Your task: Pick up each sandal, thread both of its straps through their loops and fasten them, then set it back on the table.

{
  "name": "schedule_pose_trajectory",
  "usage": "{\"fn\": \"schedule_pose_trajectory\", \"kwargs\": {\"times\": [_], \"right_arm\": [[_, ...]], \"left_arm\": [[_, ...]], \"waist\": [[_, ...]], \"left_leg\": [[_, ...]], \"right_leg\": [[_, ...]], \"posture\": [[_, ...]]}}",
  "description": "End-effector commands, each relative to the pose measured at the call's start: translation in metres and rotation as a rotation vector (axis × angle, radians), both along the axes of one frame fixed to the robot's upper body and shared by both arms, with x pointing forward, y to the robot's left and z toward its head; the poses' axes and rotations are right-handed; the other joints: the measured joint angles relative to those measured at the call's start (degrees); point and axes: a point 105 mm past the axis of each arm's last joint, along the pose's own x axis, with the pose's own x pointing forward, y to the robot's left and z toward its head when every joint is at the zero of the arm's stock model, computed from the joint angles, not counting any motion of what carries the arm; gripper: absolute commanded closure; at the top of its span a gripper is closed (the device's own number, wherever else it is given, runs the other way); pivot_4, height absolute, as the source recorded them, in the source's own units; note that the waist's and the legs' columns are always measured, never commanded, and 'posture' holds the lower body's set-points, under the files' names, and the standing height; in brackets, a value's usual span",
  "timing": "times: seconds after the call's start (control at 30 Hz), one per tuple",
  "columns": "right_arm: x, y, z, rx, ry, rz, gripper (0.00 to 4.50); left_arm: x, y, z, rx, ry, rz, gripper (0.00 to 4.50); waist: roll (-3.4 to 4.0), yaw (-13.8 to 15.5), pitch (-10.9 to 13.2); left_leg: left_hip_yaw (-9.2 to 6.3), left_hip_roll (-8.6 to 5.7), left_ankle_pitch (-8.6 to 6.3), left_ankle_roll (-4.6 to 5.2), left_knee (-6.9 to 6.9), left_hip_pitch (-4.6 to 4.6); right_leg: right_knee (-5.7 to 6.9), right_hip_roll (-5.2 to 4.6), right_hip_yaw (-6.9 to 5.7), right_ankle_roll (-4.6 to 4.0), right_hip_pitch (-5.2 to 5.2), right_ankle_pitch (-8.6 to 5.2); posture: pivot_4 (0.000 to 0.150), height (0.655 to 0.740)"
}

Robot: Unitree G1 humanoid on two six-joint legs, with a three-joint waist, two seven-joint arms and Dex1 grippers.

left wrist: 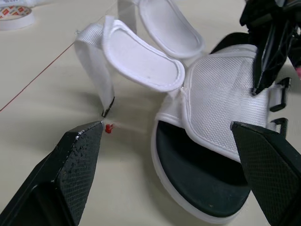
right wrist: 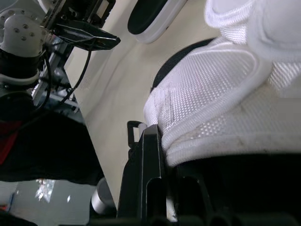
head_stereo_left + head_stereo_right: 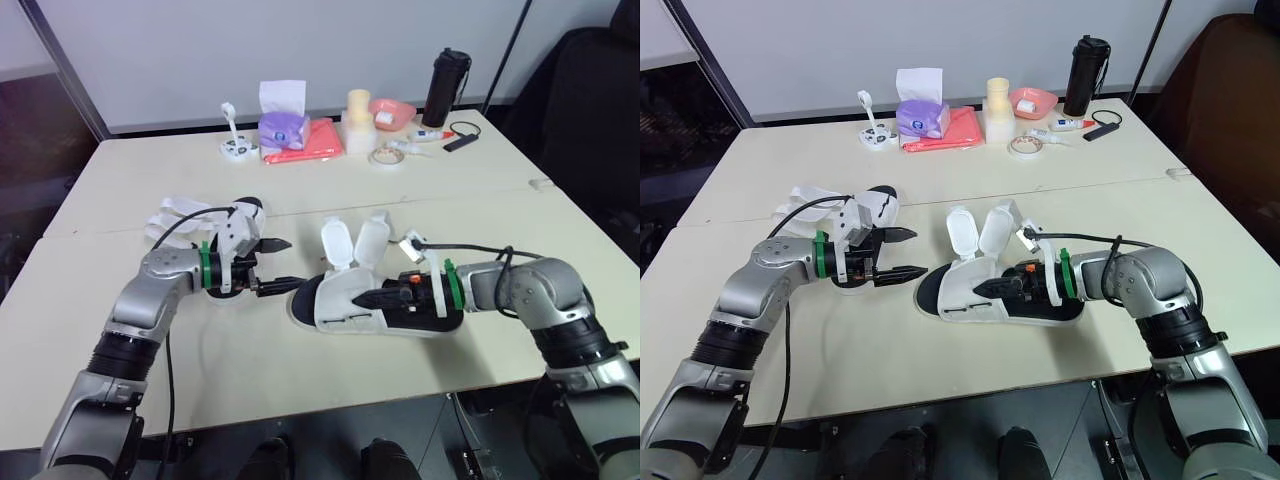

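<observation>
At the sandal's (image 3: 335, 297) nine o'clock, left pincer (image 3: 290, 263) gapes wide; right pincer (image 3: 368, 298) rests on it, grip impossible to tell.

Office-like workroom, maybe lab: pale tables (image 3: 300, 370) pushed together, white wall panels (image 3: 300, 50), black chair (image 3: 590, 100), tissue box (image 3: 283, 128), tape roll (image 3: 384, 156), flask (image 3: 445, 88).

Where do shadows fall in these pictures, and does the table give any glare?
Left wrist view: the raised strap casts a soft shadow on the table beside the sandal. Left eye view: even light, no glare on the table, a thin shadow under the sandal. Right wrist view: dark beyond the table edge.
</observation>
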Motion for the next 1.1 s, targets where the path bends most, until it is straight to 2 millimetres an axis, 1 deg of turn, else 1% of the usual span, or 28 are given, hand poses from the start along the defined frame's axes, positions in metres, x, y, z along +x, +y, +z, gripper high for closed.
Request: {"fn": "schedule_pose_trajectory", "kwargs": {"times": [0.03, 0.13, 0.37, 0.43, 0.53, 0.63, 0.7, 0.73, 0.77, 0.87, 1.0, 1.03, 1.07, 1.1], "right_arm": [[0.005, -0.002, 0.004, -0.017, -0.029, 0.045, 4.4], [0.004, -0.005, -0.001, -0.036, -0.032, 0.098, 4.4], [0.009, -0.012, -0.001, -0.071, -0.08, 0.169, 4.4], [0.009, -0.013, 0.0, -0.065, -0.08, 0.184, 4.4], [0.009, -0.013, -0.003, -0.083, -0.087, 0.199, 4.4], [0.01, -0.012, -0.01, -0.107, -0.093, 0.193, 3.52], [0.008, -0.011, -0.01, -0.094, -0.085, 0.193, 2.61], [0.008, -0.011, -0.009, -0.088, -0.084, 0.192, 1.96], [0.007, -0.012, -0.007, -0.08, -0.088, 0.184, 1.56], [0.006, -0.015, -0.004, -0.064, -0.102, 0.148, 0.03], [0.006, -0.022, -0.002, -0.082, -0.113, 0.067, 0.03], [0.003, -0.028, 0.001, -0.086, -0.128, 0.053, 0.0], [0.001, -0.031, 0.003, -0.088, -0.14, 0.047, 0.0], [-0.003, -0.038, 0.007, -0.086, -0.151, 0.027, 0.0]], "left_arm": [[-0.003, -0.001, 0.013, -0.021, -0.055, -0.003, 0.0], [-0.005, -0.002, 0.013, -0.026, -0.055, -0.003, 0.0], [-0.009, -0.003, 0.013, -0.03, -0.054, 0.001, 0.0], [-0.01, -0.003, 0.013, -0.029, -0.052, 0.0, 0.0], [-0.012, -0.003, 0.012, -0.027, -0.047, -0.006, 0.0], [-0.014, -0.002, 0.011, -0.024, -0.043, -0.011, 0.0], [-0.015, -0.003, 0.011, -0.022, -0.04, -0.017, 0.0], [-0.016, -0.002, 0.011, -0.02, -0.04, -0.02, 0.0], [-0.017, -0.002, 0.012, -0.018, -0.041, -0.023, 0.0], [-0.019, -0.001, 0.015, -0.02, -0.038, -0.029, 0.0], [-0.026, 0.001, 0.019, -0.031, -0.037, -0.045, 0.0], [-0.029, 0.001, 0.019, -0.029, -0.036, -0.058, 0.52], [-0.032, 0.001, 0.019, -0.026, -0.034, -0.066, 0.81], [-0.035, 0.0, 0.017, -0.022, -0.026, -0.084, 1.26]], "waist": [[0.0, 0.0, 0.0], [0.0, 0.0, 0.0], [0.0, 0.1, 0.0], [0.0, 0.2, 0.0], [0.0, 0.2, 0.0], [0.0, 0.2, 0.0], [0.0, 0.1, 0.0], [0.0, 0.1, 0.0], [0.0, 0.1, 0.0], [0.0, 0.1, 0.0], [0.0, 0.2, 0.0], [0.0, 0.3, 0.0], [0.0, 0.4, 0.0], [0.0, 0.5, 0.0]], "left_leg": [[0.0, 0.0, 0.0, 0.0, 0.0, 0.0], [0.0, 0.0, 0.0, 0.0, 0.0, 0.0], [0.0, 0.0, 0.0, 0.0, 0.01, 0.0], [-0.01, -0.01, 0.0, -0.01, 0.02, -0.01], [-0.02, -0.01, 0.0, -0.01, 0.05, -0.03], [-0.02, -0.01, 0.0, -0.01, 0.05, -0.03], [-0.03, -0.01, 0.0, -0.01, 0.05, -0.03], [-0.03, -0.01, 0.0, -0.01, 0.05, -0.03], [-0.03, -0.01, 0.0, -0.01, 0.05, -0.03], [-0.04, -0.01, 0.0, -0.01, 0.04, -0.04], [-0.05, -0.01, 0.0, -0.01, 0.06, -0.04], [-0.06, -0.01, 0.0, -0.01, 0.06, -0.04], [-0.07, -0.01, 0.0, -0.01, 0.06, -0.04], [-0.07, -0.01, 0.0, -0.01, 0.06, -0.06]], "right_leg": [[0.0, 0.0, 0.0, 0.0, 0.0, 0.0], [0.0, 0.0, 0.0, 0.0, -0.01, 0.0], [-0.01, 0.0, -0.01, 0.01, 0.01, 0.0], [-0.01, 0.0, 0.0, 0.01, 0.01, 0.01], [-0.01, -0.01, -0.01, 0.02, 0.01, 0.01], [-0.01, 0.0, -0.01, 0.02, 0.01, 0.01], [-0.01, 0.0, -0.01, 0.02, 0.01, 0.01], [-0.01, 0.0, -0.01, 0.02, 0.0, 0.01], [-0.01, 0.0, -0.02, 0.02, 0.0, 0.01], [-0.01, -0.01, -0.02, 0.02, 0.01, 0.01], [-0.01, -0.01, -0.02, 0.02, 0.01, 0.01], [-0.01, -0.01, -0.02, 0.02, 0.02, 0.01], [-0.01, -0.01, -0.03, 0.02, 0.02, 0.01], [-0.01, -0.01, -0.03, 0.02, 0.02, 0.01]], "posture": [[0.15, 0.74], [0.15, 0.74], [0.15, 0.74], [0.15, 0.74], [0.15, 0.74], [0.15, 0.74], [0.15, 0.74], [0.15, 0.74], [0.15, 0.74], [0.15, 0.74], [0.15, 0.74], [0.15, 0.74], [0.15, 0.74], [0.15, 0.74]]}}
